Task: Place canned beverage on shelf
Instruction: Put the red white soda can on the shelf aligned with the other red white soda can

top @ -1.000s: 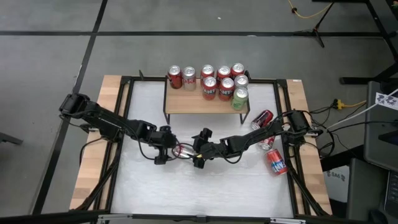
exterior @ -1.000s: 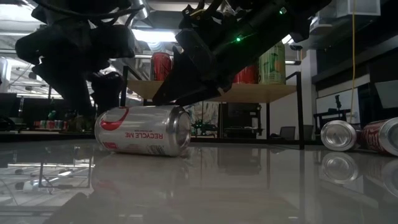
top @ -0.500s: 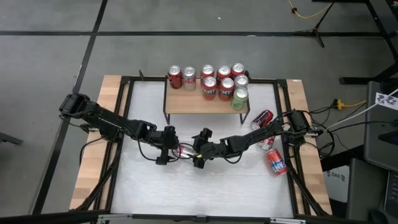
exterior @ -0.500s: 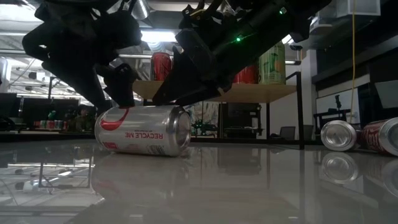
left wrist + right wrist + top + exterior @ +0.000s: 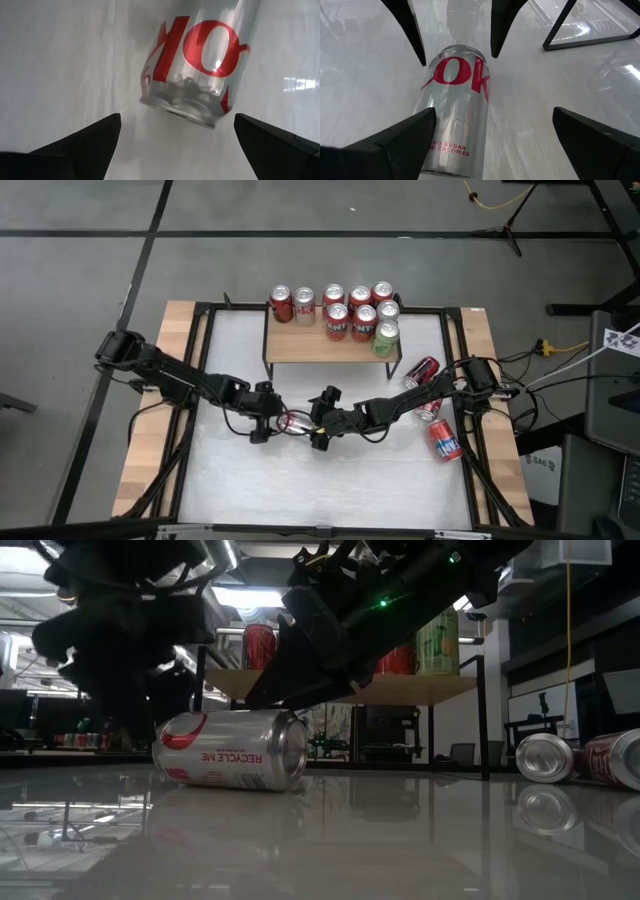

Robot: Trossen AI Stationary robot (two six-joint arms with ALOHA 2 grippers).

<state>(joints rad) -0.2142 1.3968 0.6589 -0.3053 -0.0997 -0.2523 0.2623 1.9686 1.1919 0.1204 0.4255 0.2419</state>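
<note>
A silver can with red lettering [image 5: 293, 422] lies on its side on the white table, also in the low view [image 5: 235, 750]. My left gripper [image 5: 262, 423] is open just left of it, its fingers wide apart short of the can's bottom end [image 5: 187, 102]. My right gripper [image 5: 320, 430] is open at the can's other end, one finger on either side [image 5: 495, 150]. The wood-topped shelf [image 5: 320, 348] stands at the far side on black legs and carries several upright cans [image 5: 350, 312]. My right gripper's open fingers come slanting down from the table's right, along the lying can. One finger [image 5: 405, 137] stands right beside the can's side [image 5: 451, 125]; I cannot tell whether it touches. The can rests on the table.
Three more cans lie on their sides at the table's right [image 5: 422, 370], [image 5: 430, 408], [image 5: 445, 438]; two show in the low view [image 5: 545, 757]. The shelf's black legs [image 5: 485, 725] stand behind the arms. Wooden strips and a black frame [image 5: 190, 360] edge the table.
My left gripper went a little toward the can and dipped its fingers at it, then drew back to the left. It stays open. The can has not moved. My right gripper has kept still.
</note>
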